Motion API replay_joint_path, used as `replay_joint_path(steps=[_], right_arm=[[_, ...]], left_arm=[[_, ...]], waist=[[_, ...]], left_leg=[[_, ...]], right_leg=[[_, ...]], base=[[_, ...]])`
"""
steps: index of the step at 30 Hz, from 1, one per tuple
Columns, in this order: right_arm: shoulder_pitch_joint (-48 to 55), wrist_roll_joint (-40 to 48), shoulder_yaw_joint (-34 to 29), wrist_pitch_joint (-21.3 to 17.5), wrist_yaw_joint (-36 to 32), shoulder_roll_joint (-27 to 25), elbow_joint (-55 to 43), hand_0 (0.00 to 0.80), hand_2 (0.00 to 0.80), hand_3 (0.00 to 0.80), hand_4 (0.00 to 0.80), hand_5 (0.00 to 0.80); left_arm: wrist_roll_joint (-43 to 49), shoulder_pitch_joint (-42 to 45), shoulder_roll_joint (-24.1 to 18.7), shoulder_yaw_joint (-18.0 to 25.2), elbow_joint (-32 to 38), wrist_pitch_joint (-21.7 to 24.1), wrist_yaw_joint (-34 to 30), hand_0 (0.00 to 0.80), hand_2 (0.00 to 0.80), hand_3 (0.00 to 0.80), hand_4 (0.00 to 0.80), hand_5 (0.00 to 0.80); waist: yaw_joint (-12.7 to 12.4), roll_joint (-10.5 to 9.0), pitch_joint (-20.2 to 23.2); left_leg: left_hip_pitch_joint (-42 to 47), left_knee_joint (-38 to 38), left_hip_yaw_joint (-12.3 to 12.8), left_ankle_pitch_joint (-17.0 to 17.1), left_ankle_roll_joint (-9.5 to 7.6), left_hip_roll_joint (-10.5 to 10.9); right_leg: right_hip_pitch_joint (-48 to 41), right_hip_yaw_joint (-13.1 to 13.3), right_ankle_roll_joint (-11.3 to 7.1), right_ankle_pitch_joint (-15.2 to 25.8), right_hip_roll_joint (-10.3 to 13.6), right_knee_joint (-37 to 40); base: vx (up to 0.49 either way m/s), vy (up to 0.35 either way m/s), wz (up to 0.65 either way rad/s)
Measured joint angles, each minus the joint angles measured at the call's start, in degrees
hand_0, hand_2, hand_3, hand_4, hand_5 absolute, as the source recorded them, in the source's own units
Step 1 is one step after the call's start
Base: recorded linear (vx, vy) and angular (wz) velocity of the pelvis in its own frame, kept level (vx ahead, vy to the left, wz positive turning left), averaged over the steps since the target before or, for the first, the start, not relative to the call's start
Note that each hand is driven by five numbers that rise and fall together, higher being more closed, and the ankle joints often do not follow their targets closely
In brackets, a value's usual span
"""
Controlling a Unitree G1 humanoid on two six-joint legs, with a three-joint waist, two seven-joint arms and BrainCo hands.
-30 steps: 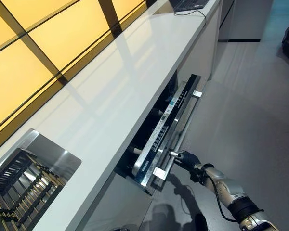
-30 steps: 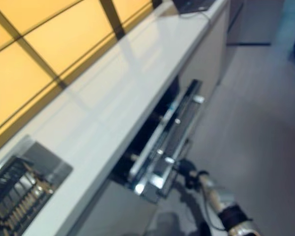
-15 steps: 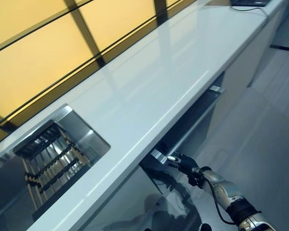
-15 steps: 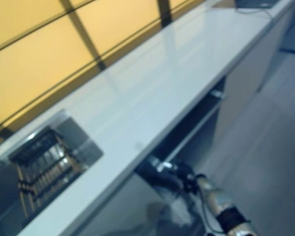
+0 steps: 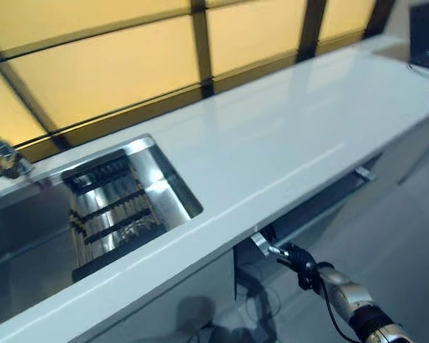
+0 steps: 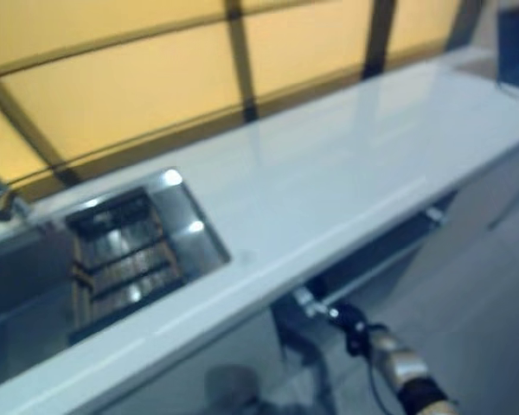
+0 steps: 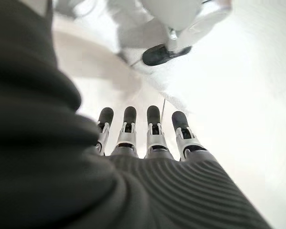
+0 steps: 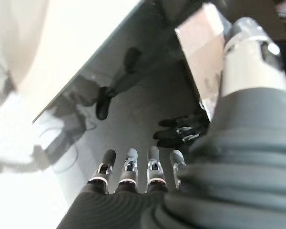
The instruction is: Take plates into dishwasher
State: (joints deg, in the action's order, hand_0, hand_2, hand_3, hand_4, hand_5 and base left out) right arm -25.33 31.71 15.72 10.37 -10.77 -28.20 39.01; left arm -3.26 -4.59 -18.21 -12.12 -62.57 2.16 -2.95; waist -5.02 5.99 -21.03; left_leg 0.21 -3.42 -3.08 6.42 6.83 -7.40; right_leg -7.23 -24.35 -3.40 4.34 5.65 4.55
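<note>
The dishwasher door [image 5: 322, 207] under the white counter [image 5: 286, 121] stands ajar, with a dark gap along its top edge. My right hand [image 5: 294, 257] is at the near end of the door's silver handle [image 5: 260, 244]. In the right wrist view its fingers [image 8: 128, 176] are straight and point at the glossy dark door front, with the handle bracket [image 8: 200, 43] beside them. My left hand [image 7: 148, 133] shows only in its wrist view, fingers straight, holding nothing. A dark slatted rack [image 5: 107, 214] sits in the sink [image 5: 164, 179]; I cannot make out plates.
A tap [image 5: 7, 158] stands at the sink's far left. A dark laptop [image 5: 425, 32] sits on the counter's far right end. Yellow panels with dark frames run behind the counter. Grey floor lies to the right of the door.
The camera has swung left, so the sink now fills the left side. My right hand has stayed at the handle's near end. The door looks less open than a second ago.
</note>
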Motion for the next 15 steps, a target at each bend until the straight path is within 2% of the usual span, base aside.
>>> replay_joint_path(steps=[1,3,4,6,7,8,9,11,12,13,14,15], right_arm=[[0.8,-1.9,-0.4,-0.4,0.3,-0.4,0.0,0.000,0.000,0.000,0.000,0.000],[3.1,-7.0,-0.7,-3.0,0.8,-2.5,0.0,0.000,0.000,0.000,0.000,0.000],[3.1,-8.3,-0.7,-3.1,1.0,-2.8,0.0,0.000,0.000,0.000,0.000,0.000],[4.3,-14.2,-0.6,-4.7,2.7,-3.7,-0.4,0.000,0.000,0.000,0.000,0.000],[5.6,-17.9,-0.6,-5.7,3.7,-4.3,-1.2,0.000,0.000,0.000,0.000,0.000],[6.6,-21.1,-0.3,-6.2,4.8,-4.2,-1.5,0.000,0.000,0.000,0.000,0.000],[6.8,-23.8,0.0,-6.1,5.5,-4.0,-1.4,0.000,0.000,0.000,0.000,0.000],[7.8,-27.9,-0.3,-6.9,6.3,-4.6,-0.3,0.000,0.000,0.000,0.000,0.000],[8.6,-29.4,-0.3,-7.1,6.3,-5.9,0.1,0.000,0.000,0.000,0.000,0.000],[9.3,-30.6,-0.6,-7.9,6.2,-7.1,1.3,0.000,0.000,0.000,0.000,0.000],[9.6,-31.1,-1.4,-8.1,5.8,-7.3,3.1,0.000,0.000,0.000,0.000,0.000],[9.9,-31.1,-1.9,-8.4,5.3,-7.0,5.7,0.000,0.000,0.000,0.000,0.000]], left_arm=[[-0.1,1.1,-0.3,0.1,0.3,0.2,0.3,0.000,0.000,0.000,0.000,0.000],[-0.1,4.1,-0.5,1.4,0.9,1.1,0.5,0.000,0.000,0.000,0.000,0.000],[0.0,4.6,-0.5,1.9,0.9,1.1,0.5,0.000,0.000,0.000,0.000,0.000],[0.2,7.6,-0.6,3.1,0.4,1.0,0.4,0.000,0.000,0.000,0.000,0.000],[0.2,8.2,-0.5,4.2,0.0,1.0,0.3,0.000,0.000,0.000,0.000,0.000],[0.2,8.0,-0.6,5.4,-1.0,0.9,0.3,0.000,0.000,0.000,0.000,0.000],[0.2,8.5,-0.6,5.8,-1.6,0.9,0.2,0.000,0.000,0.000,0.000,0.000],[0.2,9.1,-0.1,6.6,-2.6,0.9,0.1,0.000,0.000,0.000,0.000,0.000],[0.2,9.2,0.4,6.4,-2.6,0.9,0.2,0.000,0.000,0.000,0.000,0.000],[0.2,9.3,0.9,6.4,-2.3,0.9,0.3,0.000,0.000,0.000,0.000,0.000],[0.2,9.3,0.9,6.5,-1.8,1.1,0.3,0.000,0.000,0.000,0.000,0.000],[0.3,8.9,0.6,6.4,-1.3,1.5,0.4,0.000,0.000,0.000,0.000,0.000]], waist=[[-0.9,-0.01,0.0],[-1.0,-0.07,0.1],[-1.0,-0.06,0.1],[-1.0,0.18,0.1],[-0.8,-0.36,0.5],[-0.7,-2.58,0.9],[-1.0,-4.18,1.0],[-0.6,-4.78,1.9],[0.2,-4.52,2.6],[0.5,-3.55,3.6],[1.1,-3.53,4.3],[1.6,-3.94,5.8]], left_leg=[[-0.6,1.0,-0.3,0.3,0.80,-0.2],[-2.3,2.1,-0.1,1.1,1.18,-1.0],[-2.3,2.1,0.3,1.0,0.98,-1.2],[-2.4,1.9,4.0,0.2,0.38,-2.6],[-2.7,1.2,7.0,-2.3,0.85,-3.0],[-3.0,3.0,9.6,-3.0,0.01,-2.0],[-2.8,6.2,10.2,-2.7,-0.54,0.0],[-2.2,15.2,10.9,-3.5,0.47,1.1],[-0.5,17.1,10.5,-2.6,-0.10,0.8],[0.1,17.4,9.6,-2.9,0.44,1.1],[0.1,16.7,9.0,-2.7,0.27,2.8],[0.3,13.6,8.3,-2.1,0.20,3.3]], right_leg=[[-0.1,-0.1,0.04,-0.4,-0.6,-0.5],[-1.6,-0.8,0.55,-1.1,-1.5,0.2],[-1.8,-1.0,0.60,-1.1,-1.6,0.2],[-2.1,-1.3,0.90,-1.9,-2.2,-0.7],[-1.4,-1.9,1.50,-2.0,-1.5,-1.4],[-0.9,-3.3,1.56,-1.6,1.4,-0.6],[-0.5,-3.5,1.21,-1.2,3.9,-0.8],[-1.2,-4.5,-0.23,-0.7,7.4,-1.3],[-1.2,-4.7,-1.01,-0.8,9.1,-2.5],[-1.2,-4.6,-2.17,-1.5,9.8,-3.9],[-0.6,-3.2,-3.01,-2.7,10.2,-5.0],[0.1,-0.3,-3.28,-3.1,8.9,-4.3]], base=[[-0.042,-0.089,0.67],[-0.081,-0.069,0.75],[-0.135,-0.012,0.48],[-0.250,0.121,0.37],[-0.269,0.166,0.53],[-0.275,0.190,0.39],[-0.223,0.150,0.31],[-0.304,0.264,0.25],[-0.336,0.345,0.37],[-0.294,0.382,0.49],[-0.276,0.416,0.68],[-0.317,0.559,1.01]])
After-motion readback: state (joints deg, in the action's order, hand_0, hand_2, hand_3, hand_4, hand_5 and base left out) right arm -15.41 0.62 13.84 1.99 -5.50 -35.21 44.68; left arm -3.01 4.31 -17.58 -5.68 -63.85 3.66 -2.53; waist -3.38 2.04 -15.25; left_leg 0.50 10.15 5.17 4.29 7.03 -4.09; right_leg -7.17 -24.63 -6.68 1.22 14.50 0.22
